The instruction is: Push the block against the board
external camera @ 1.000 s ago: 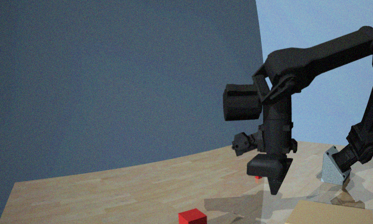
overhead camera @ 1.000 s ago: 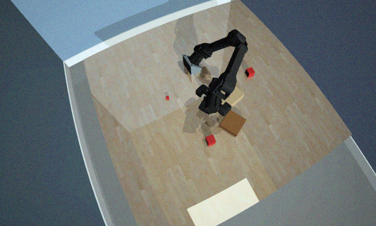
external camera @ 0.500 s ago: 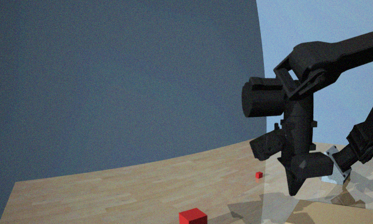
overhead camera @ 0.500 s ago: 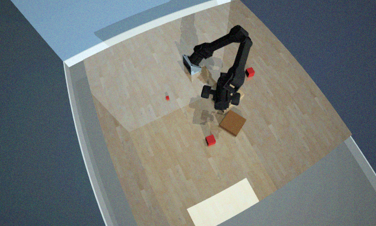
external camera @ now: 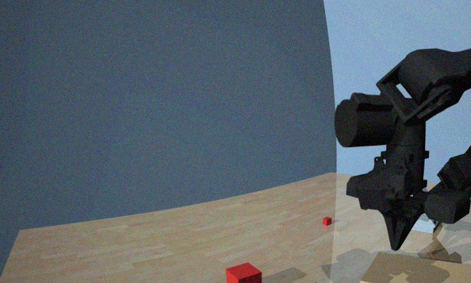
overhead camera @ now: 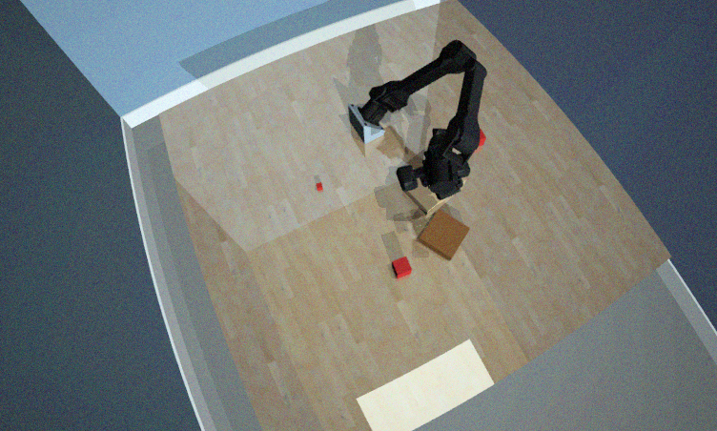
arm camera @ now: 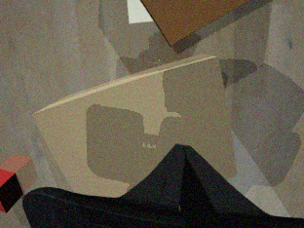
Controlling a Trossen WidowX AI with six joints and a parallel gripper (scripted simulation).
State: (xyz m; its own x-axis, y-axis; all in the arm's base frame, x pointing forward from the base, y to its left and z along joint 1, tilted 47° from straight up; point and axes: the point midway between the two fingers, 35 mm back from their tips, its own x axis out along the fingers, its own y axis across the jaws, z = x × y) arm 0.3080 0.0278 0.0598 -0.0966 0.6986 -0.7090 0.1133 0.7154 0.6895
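The brown square block lies flat on the floor. The pale tan board lies flat beside it, partly under my hand in the top view. In the wrist view one block corner points at the board's far long side, with a narrow gap between; the block is turned relative to the board. My gripper is shut and empty, with its fingertips over the board. Whether the tips touch the board is unclear. The board's near side is hidden by the fingers in the wrist view.
A red cube lies left of the block in the top view. A smaller red cube lies farther off. Another red cube is beyond the board, partly behind the arm. A cream panel lies at the bottom.
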